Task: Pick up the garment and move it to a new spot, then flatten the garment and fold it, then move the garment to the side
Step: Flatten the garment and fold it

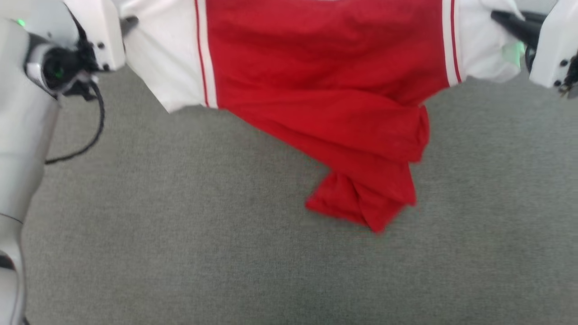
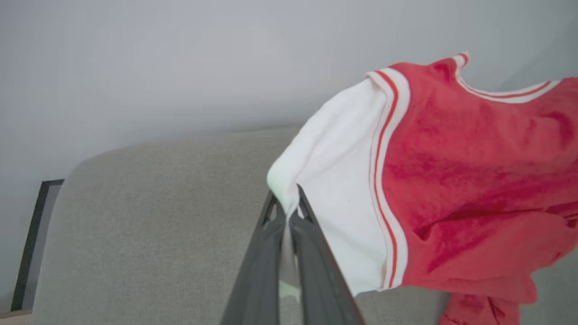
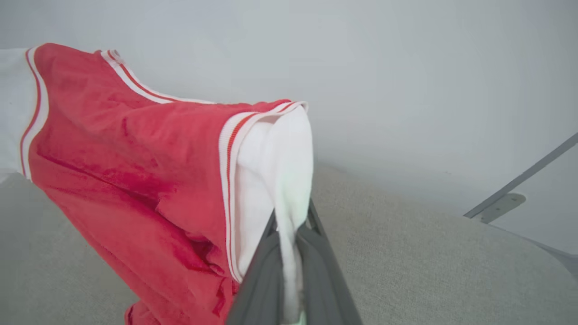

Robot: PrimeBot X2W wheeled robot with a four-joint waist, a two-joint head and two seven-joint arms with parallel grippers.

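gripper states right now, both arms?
left gripper: shut on the shirt, pinching a white sleeve.
right gripper: shut on the shirt, pinching the other white sleeve.

The garment (image 1: 325,81) is soft matt cloth: red part kinda fuzzy, white sleeves smoother, trim ribbed. The surface (image 1: 180,253) is coarse grey woven fabric, matt too. The left pincer (image 2: 286,199) and right pincer (image 3: 292,213) look like dark matt plastic. The arm shell (image 1: 18,135) is smooth and pale with a slight sheen.

No text, label, brand, number or sign can be read in any view. The garment (image 1: 325,67) is seen as plain red and white cloth with striped trim, and no legible lettering is carried on it.
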